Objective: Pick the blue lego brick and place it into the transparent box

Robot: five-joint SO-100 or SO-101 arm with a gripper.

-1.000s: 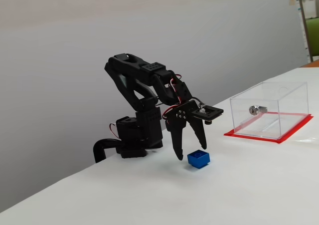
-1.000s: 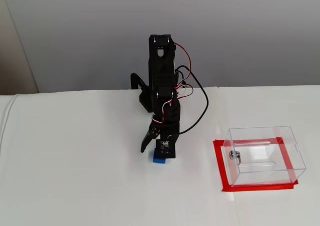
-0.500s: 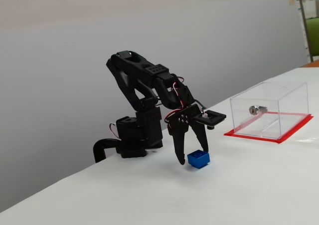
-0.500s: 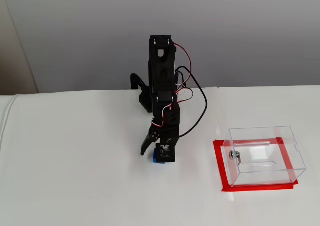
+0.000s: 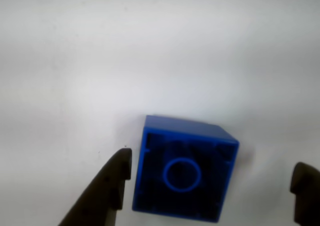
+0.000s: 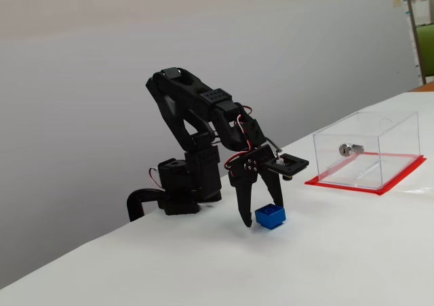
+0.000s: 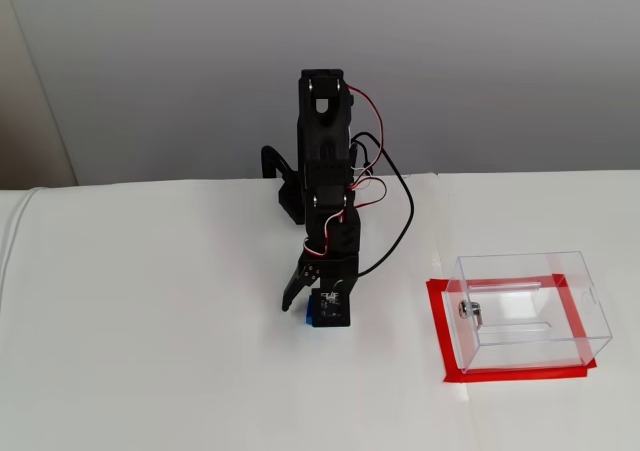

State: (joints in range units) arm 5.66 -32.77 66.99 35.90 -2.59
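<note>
In the wrist view my claw (image 5: 212, 178) stands apart, one dark finger (image 5: 107, 191) at the left and the other just showing at the right edge. The blue lego brick (image 5: 184, 168) lies on the white bench (image 5: 150, 50) between them, much nearer the left finger and turned a little askew to the line of my fingers. Only this view shows its round ring face up close and the wide bare gap on the brick's right side. Beyond the brick the bench is bare as far as this view reaches.

In a fixed view from the side, my claw (image 6: 261, 214) points down with both fingertips low at the bench and the blue lego brick (image 6: 270, 216) resting there between them (I cannot tell here whether a finger touches it). My arm rises from its base, folds forward and drops steeply at the wrist. This view alone shows the transparent box (image 6: 369, 151) side-on, well apart from my claw to the right, standing on its red mat (image 6: 325, 182) with the silver lock (image 6: 349, 149) on the wall facing me. Open bench lies between.

In a fixed view from the front, my claw (image 7: 315, 306) hangs straight below the arm, fingers spread, and the blue lego brick (image 7: 312, 314) is mostly hidden behind it. The transparent box (image 7: 530, 306) sits well to the right, its top rim clear to see.
</note>
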